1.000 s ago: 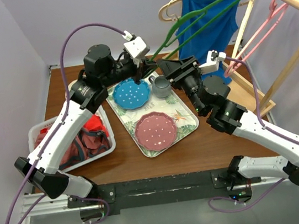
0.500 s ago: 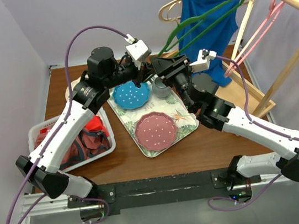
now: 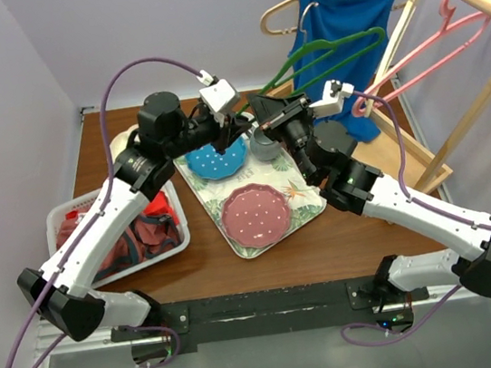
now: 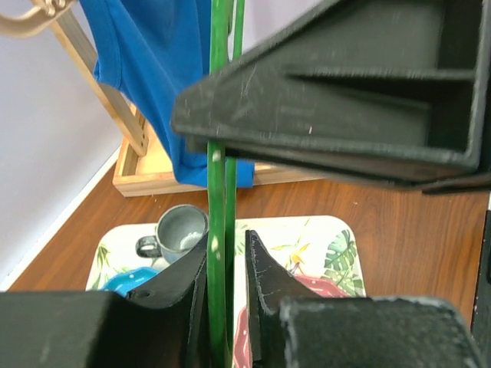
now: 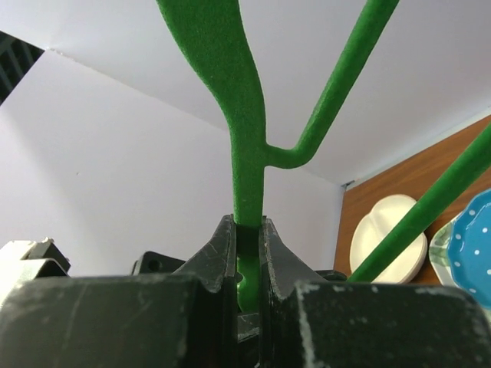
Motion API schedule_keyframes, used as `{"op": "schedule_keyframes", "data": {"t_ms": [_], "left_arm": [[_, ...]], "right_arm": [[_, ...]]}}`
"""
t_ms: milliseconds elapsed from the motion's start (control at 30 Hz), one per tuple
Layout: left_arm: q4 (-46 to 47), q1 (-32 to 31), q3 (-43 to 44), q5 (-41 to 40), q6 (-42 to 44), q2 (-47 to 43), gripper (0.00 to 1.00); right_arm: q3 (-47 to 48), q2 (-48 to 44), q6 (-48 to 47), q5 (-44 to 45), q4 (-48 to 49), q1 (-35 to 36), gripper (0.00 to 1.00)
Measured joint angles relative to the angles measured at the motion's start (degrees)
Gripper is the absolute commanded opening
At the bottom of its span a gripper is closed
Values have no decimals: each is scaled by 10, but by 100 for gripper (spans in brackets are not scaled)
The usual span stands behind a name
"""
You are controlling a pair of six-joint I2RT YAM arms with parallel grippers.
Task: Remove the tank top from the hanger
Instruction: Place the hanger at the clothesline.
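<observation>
Both grippers are at one end of the green hanger (image 3: 348, 37) high above the far edge of the flowered tray (image 3: 254, 254), well over the grey mug (image 3: 265, 145) that stands on it. The left gripper (image 4: 226, 261) is opening its jaws around the hanger's two thin rods. The right gripper (image 5: 247, 230) is pinched tight on the flat neck where the rods fork. From there the hanger's long axis runs up and away from the tray's far right corner, toward the wooden rack (image 3: 424, 154) that stands on the desk (image 3: 102, 140) beyond that corner. The blue tank top (image 3: 340, 10) hangs there, so it lies past the free end of the hanger rather than at the held end. Its straps seem to sit up on a pale hanger (image 3: 280, 10) on the rail, and the green rods cross its front. Whether they pass through the garment or only in front of it cannot be told. Judged from the tray, the right arm stands on the rack's side and has the shorter reach to the cloth. The left arm would have to cross over the whole tray.
</observation>
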Motion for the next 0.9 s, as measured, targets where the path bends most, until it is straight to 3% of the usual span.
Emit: {"op": "schedule_keyframes", "data": {"t_ms": [33,133,233,267,367,467,767,900], "left_arm": [[1,2,-8,-2,0,-5,22],[5,5,-28,-9,2,-17,2],[17,9,-39,-9,1,-24,0],[19,9,-41,-9,0,-26,0],[27,9,-46,-9,-2,-30,0],[32,10,-46,-4,-6,-30,0],[31,9,-14,14,-14,-8,0],[36,9,-9,14,-25,3,0]], "right_arm": [[1,0,-2,0,-2,0,0],[3,0,-6,2,-2,0,0],[5,1,-9,-1,-4,0,0],[6,1,-9,-2,-4,1,2],[8,2,-10,-7,-3,1,27],[17,8,-8,-16,-2,-1,33],[23,29,9,-46,-1,-2,35],[23,29,13,-49,-4,-2,28]]}}
